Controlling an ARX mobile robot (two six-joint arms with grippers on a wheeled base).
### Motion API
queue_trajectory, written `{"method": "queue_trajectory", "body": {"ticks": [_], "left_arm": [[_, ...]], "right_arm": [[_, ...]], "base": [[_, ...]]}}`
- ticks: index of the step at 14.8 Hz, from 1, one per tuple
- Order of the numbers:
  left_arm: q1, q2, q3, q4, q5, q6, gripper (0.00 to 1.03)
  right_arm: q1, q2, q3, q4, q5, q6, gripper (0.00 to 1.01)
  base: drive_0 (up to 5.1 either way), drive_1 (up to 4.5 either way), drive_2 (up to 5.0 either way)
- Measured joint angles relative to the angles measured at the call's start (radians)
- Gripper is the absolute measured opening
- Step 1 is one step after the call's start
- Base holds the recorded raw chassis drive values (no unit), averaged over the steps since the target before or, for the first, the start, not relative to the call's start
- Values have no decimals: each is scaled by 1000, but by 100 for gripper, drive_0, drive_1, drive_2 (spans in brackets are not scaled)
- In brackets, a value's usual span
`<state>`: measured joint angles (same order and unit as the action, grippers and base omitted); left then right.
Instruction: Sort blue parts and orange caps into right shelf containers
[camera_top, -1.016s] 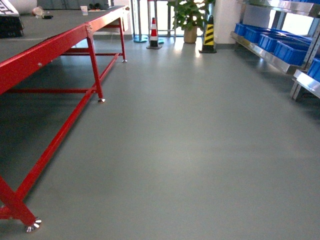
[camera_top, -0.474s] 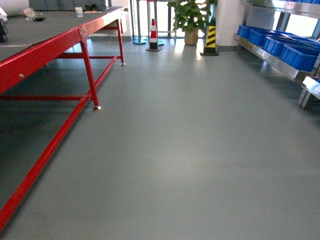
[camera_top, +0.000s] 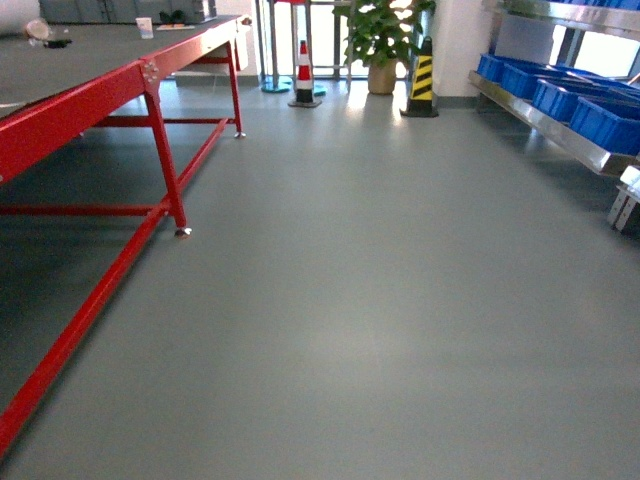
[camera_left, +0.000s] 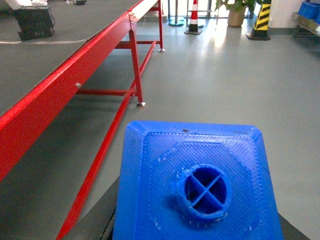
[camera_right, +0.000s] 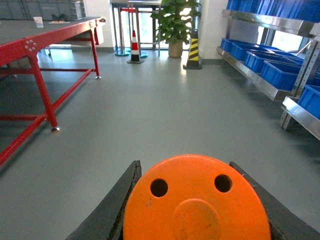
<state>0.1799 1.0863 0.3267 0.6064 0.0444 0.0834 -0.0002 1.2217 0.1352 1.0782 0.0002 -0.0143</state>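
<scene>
A blue part (camera_left: 197, 185) with a round cross-ribbed stud fills the lower left wrist view, and my left gripper (camera_left: 197, 225) is shut on it; only dark finger edges (camera_left: 102, 222) show beside it. An orange cap (camera_right: 195, 205) with two dark holes in its flat top sits between the dark fingers (camera_right: 112, 210) of my right gripper (camera_right: 195, 200), which is shut on it. The right shelf (camera_top: 560, 128) runs along the right wall with blue containers (camera_top: 555, 95) on it. It also shows in the right wrist view as shelf (camera_right: 250, 75) and containers (camera_right: 277, 75). Neither gripper appears in the head view.
A long red-framed table (camera_top: 90, 90) stands on the left, its leg (camera_top: 165, 170) reaching the grey floor (camera_top: 380, 300). At the far end stand a red-white cone (camera_top: 303, 72), a yellow-black post (camera_top: 422, 78) and a potted plant (camera_top: 380, 40).
The head view has advanced over the floor. The red table has slid left and down in the frame, and the shelf has drifted toward the right edge.
</scene>
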Motion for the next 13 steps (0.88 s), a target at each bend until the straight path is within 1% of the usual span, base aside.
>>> {"method": "queue_trajectory", "body": {"ticks": [13], "left_arm": [[0, 1, 0, -2, 0, 0, 45]], "right_arm": [[0, 0, 0, -5, 0, 0, 43]], "base": [[-2, 422, -427]]}}
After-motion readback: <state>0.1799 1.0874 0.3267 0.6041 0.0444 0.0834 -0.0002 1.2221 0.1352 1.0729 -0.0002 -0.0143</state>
